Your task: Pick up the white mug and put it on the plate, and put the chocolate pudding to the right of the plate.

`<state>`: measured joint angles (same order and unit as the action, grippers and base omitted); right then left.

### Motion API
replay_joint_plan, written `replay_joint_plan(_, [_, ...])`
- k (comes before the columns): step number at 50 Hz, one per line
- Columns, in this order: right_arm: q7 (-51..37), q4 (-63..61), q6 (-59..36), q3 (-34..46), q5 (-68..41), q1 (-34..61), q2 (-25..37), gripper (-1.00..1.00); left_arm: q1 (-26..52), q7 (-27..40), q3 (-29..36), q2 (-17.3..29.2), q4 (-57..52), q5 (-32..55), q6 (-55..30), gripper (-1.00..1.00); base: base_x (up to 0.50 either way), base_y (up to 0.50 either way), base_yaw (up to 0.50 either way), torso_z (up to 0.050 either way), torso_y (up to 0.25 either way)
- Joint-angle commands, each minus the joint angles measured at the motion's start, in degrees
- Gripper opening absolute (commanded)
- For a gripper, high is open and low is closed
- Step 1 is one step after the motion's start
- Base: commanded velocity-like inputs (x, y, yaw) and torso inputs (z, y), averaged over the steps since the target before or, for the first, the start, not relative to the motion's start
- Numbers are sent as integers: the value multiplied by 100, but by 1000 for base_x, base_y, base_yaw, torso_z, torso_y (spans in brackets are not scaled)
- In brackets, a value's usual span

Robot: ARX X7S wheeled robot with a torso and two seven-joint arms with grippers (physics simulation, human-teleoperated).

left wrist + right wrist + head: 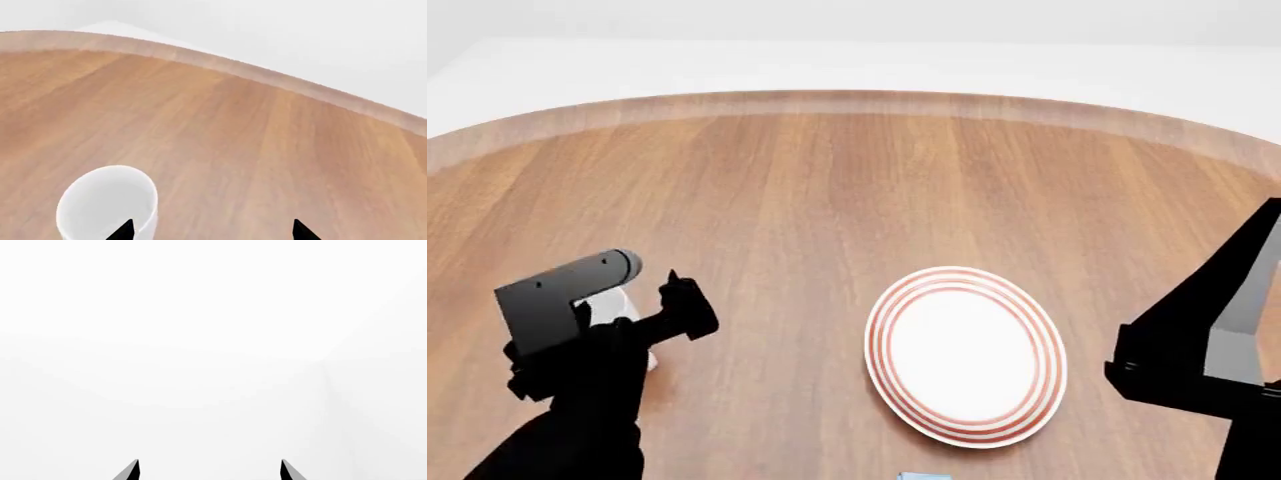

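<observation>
Left wrist cam: my left gripper (212,231) has its jaws spread wide, only the two black tips showing, and one tip sits right over the open mouth of the plain glossy white ceramic mug (107,202), so I'm not centred on it. The mug stands upright on the round wooden table (267,150), well in from its far edge. Head cam: the mug is mostly hidden behind my left arm near the table's left side; the round white plate with red-orange rings (968,355) sits apart from it, toward the near-right part of the table. A sliver of light blue at the near edge is probably the small chocolate pudding box (924,476), just in front of the plate, but I can't confirm. Right wrist cam: the right gripper (210,470) is spread too, holding nothing, pointing at blank white. Risk from here, I reckon: if I close now, one finger goes inside the rim and I tip or shove the mug.
</observation>
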<state>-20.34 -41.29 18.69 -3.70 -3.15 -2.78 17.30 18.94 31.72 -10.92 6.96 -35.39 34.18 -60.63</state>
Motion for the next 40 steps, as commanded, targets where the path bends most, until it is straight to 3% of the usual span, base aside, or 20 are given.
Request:
replay_joint_plan(1, [157,-87,-30,-74,28,-24,-49,100,512,912,-547,-644,193,457,-475,100,0,0,0,0,0])
replay_joint_plan(5, [161,-86,-23,-56,10,-21,-31,100,548,1499,-473,-644,372,573,-299,100,0,0,0,0,0])
replay_joint_plan(13, [175,-36,9,-8,-12,-33,-1,100,516,2026,-185,-589,570,523,136,100,0,0,0,0,0])
replay_joint_plan(25, [172,-19,-7,25,-43,-54,43,100,425,2496,-118,-553,938,463,678,100,0,0,0,0,0])
replay_joint_plan(40, [172,-8,-25,73,-75,-68,96,100,530,2855,137,-553,2158,220,1537,100,0,0,0,0,0])
